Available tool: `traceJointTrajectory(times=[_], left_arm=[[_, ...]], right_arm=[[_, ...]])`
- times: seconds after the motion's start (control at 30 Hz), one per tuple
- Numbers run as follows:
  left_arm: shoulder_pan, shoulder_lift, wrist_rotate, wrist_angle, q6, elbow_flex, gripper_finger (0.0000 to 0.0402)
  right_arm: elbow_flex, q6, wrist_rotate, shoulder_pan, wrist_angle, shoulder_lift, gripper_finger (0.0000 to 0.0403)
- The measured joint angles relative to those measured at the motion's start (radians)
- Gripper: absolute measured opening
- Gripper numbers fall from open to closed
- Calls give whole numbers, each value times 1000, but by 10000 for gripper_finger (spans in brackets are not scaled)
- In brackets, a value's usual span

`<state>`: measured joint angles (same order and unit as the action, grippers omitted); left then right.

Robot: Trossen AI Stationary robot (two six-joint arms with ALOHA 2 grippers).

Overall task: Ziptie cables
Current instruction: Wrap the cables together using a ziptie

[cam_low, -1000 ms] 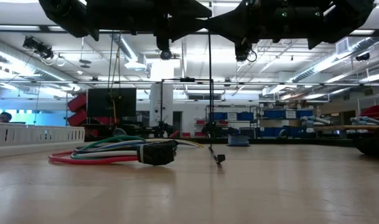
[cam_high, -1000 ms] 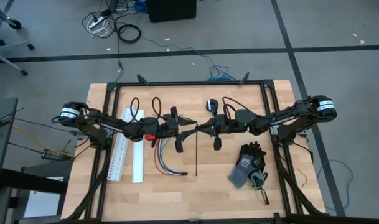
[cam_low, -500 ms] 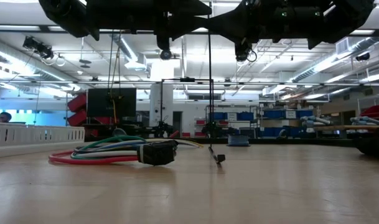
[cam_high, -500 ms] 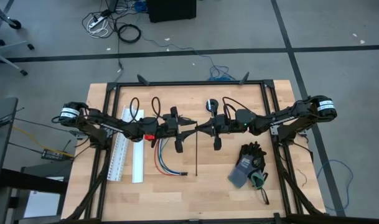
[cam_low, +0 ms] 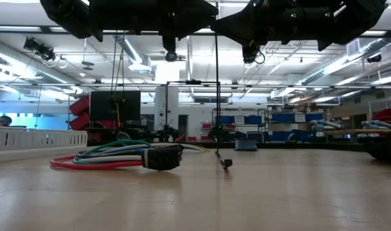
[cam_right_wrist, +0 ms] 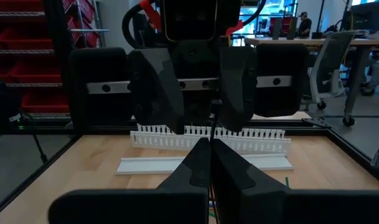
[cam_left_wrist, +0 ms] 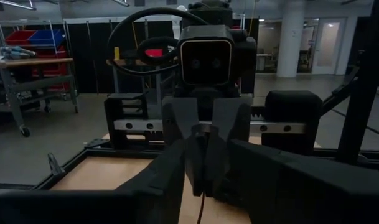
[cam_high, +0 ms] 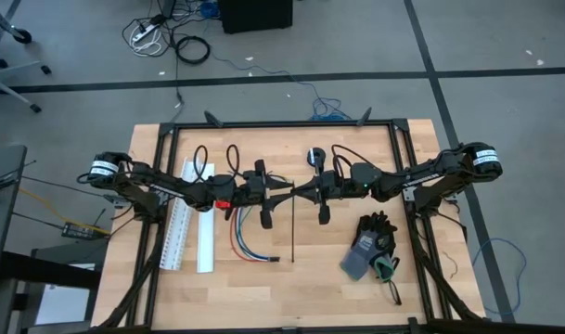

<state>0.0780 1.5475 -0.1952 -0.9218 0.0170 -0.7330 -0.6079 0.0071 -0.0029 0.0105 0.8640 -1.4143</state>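
At frame centre the right gripper [cam_high: 296, 191] pinches a ziptie [cam_high: 291, 223] (thin, springy, slippery); the left gripper [cam_high: 284, 190] fingers narrow around its top; grip it near the end.

Both arms reach inward above the table, the left gripper [cam_high: 280, 191] and right gripper [cam_high: 299, 192] meeting tip to tip, the right's fingers pressed together.
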Motion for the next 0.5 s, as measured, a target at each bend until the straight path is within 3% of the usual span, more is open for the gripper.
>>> traceJointTrajectory(times=[0.5], left_arm=[[0,71,7,-23,27,-48,102]], right_arm=[[2,-1,-1,8,-7,0,0]])
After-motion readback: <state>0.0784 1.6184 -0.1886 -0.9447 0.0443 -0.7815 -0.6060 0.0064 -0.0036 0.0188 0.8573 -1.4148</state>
